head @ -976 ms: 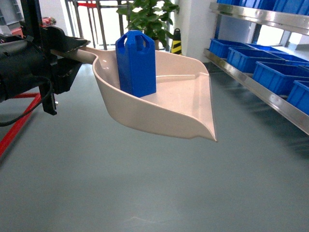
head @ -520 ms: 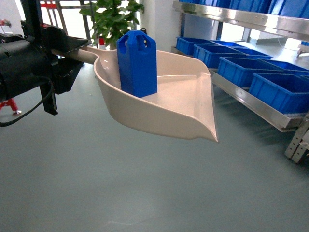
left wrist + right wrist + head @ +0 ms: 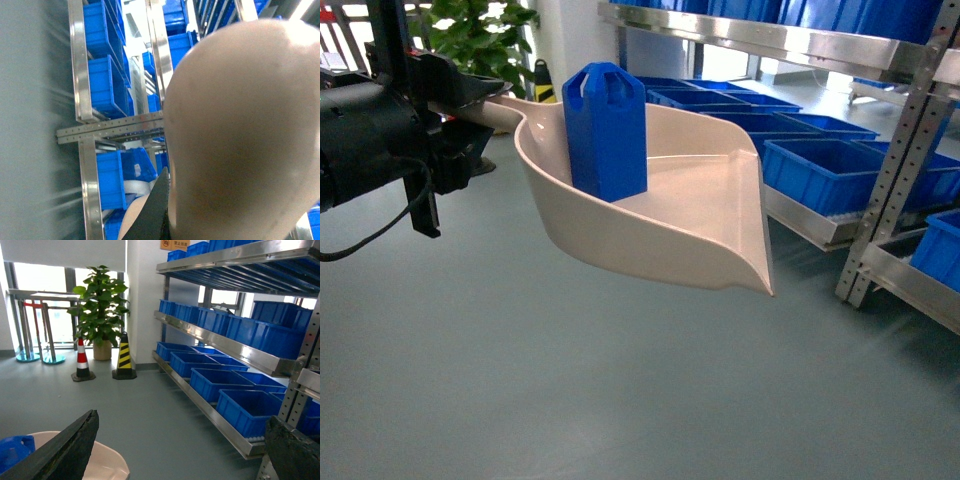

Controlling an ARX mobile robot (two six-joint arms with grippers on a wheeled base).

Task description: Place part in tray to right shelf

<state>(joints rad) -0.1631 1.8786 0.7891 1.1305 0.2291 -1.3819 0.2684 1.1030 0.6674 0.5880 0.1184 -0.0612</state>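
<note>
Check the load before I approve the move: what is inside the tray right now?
Inside the tray one blue part stands upright near the handle end; the floor in front of it is bare. The spot directly behind the part is hidden from the head camera.

The glossy beige underside of the tray (image 3: 240,145) fills the right of the view. A dark pincer finger (image 3: 152,215) touches its lower edge. Behind stands the steel shelf (image 3: 82,75), turned sideways, holding blue crates (image 3: 107,92) between its rails.
</note>
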